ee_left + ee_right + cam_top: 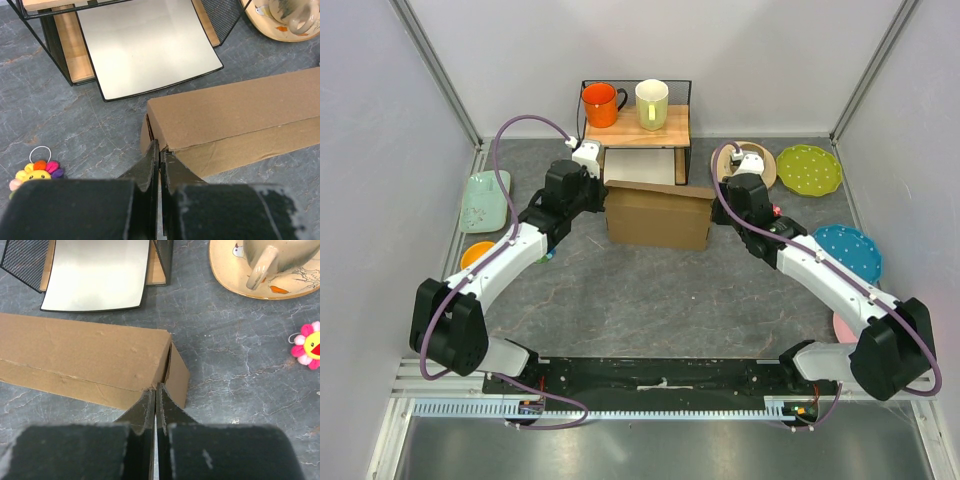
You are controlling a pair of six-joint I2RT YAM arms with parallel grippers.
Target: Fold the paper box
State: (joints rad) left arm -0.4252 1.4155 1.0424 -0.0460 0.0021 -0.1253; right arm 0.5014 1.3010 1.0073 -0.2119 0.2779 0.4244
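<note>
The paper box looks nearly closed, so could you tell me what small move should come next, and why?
Probably a short inward nudge with the right end effector: its fingers are shut, tips at the near right corner of the paper box, where the end flap stands angled outward. The left end effector, also shut, sits at the opposite corner and could brace the box.
</note>
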